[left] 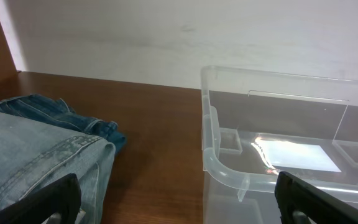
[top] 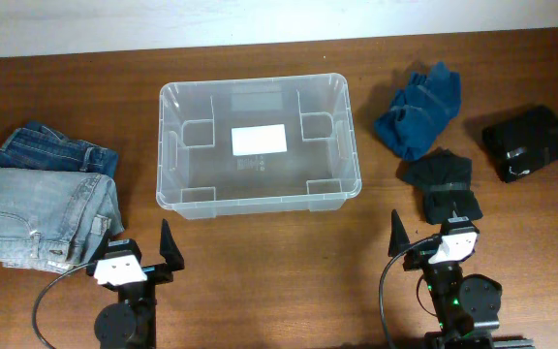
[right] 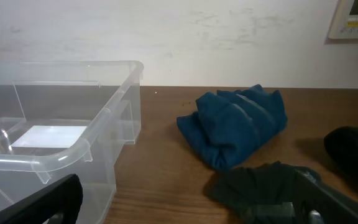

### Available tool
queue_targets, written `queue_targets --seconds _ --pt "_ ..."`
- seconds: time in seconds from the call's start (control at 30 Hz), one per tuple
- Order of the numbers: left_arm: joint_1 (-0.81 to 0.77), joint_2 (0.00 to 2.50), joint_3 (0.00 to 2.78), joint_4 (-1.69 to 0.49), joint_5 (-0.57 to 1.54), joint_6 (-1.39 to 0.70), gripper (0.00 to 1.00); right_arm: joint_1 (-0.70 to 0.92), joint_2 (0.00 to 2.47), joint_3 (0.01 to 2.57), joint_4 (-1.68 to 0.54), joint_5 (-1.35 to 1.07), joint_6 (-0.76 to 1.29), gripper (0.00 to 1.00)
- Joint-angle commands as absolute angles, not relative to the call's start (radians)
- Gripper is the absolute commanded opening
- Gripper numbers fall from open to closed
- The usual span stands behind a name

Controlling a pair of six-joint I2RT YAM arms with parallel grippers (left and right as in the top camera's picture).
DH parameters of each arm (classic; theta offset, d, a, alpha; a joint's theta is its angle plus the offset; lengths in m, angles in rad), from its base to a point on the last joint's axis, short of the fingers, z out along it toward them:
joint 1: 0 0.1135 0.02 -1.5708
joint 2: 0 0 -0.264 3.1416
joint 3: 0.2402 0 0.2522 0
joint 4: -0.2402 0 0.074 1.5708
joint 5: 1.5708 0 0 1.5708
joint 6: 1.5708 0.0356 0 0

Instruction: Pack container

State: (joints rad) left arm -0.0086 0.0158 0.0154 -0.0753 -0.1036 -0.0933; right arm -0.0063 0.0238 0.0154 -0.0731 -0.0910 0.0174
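Your left gripper stands spread wide at the near edge of the table, gripping nothing; your right gripper is spread just as wide, its fingers near a black garment; the container sits upright mid-table, beyond both claws; folded jeans lie to its left; a blue garment and another black bundle lie to its right.

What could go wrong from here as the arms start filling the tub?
The folded jeans are a bulky stack; the open left gripper may grab only the top layer and unfold it.
The nearer black garment lies right in front of the right gripper, so reaching for the blue garment could drag it.
A draped item may catch the container rim and shove it.
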Motion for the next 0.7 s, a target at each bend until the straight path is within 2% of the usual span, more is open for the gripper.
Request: queue_targets --seconds 0.0,0.23,0.37,0.5,0.67 --pt "-0.010 0.014 0.010 -0.076 -0.093 -0.077 0.99 -0.014 0.026 0.006 -0.070 -0.083 0.015 0.98" --pt "-0.010 0.014 0.010 -0.076 -0.094 -0.077 0.99 -0.014 0.026 0.006 -0.070 -0.083 0.015 0.98" --pt "-0.010 0.014 0.010 -0.051 -0.184 -0.073 0.99 -0.014 0.026 0.006 -0.070 -0.083 0.015 0.98" --pt "-0.010 0.014 0.013 0.023 -0.072 -0.073 0.99 -0.014 0.026 0.006 -0.070 -0.083 0.015 0.98" --pt "-0.010 0.059 0.164 -0.126 -0.051 -0.074 0.99 -0.014 0.026 0.006 -0.070 -0.083 0.015 0.98"
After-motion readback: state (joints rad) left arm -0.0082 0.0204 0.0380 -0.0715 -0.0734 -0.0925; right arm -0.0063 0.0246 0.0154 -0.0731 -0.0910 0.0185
